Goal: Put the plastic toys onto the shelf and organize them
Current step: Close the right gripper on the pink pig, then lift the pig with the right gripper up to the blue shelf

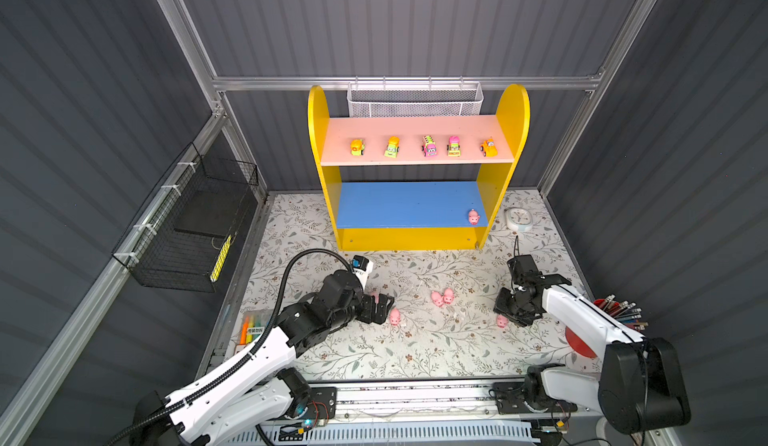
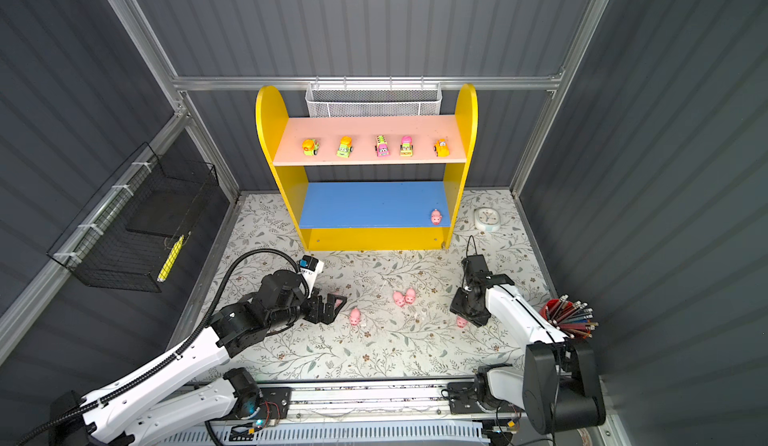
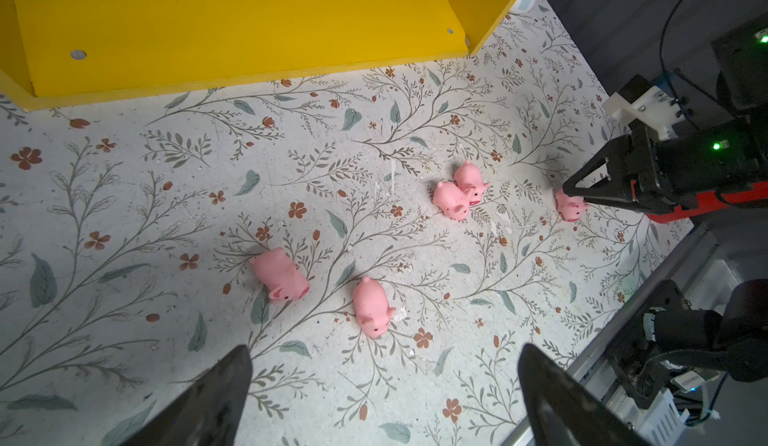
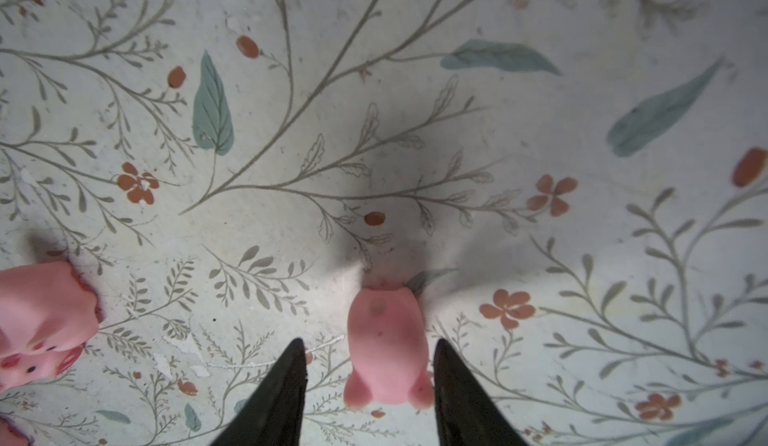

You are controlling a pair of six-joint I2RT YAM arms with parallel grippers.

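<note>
The shelf stands at the back, with yellow sides, a pink upper board and a blue lower board. Several toy vehicles line the pink board. One pink pig sits at the blue board's right end. My right gripper is down on the mat with its fingers on either side of a pig; a gap shows beside one finger. A pair of pigs lies mid-mat. My left gripper hangs wide open and empty just short of two more pigs.
A round white clock lies right of the shelf. A red cup of pencils stands at the mat's right edge, and a marker box at its left edge. A black wire basket hangs on the left wall, a white mesh basket behind the shelf.
</note>
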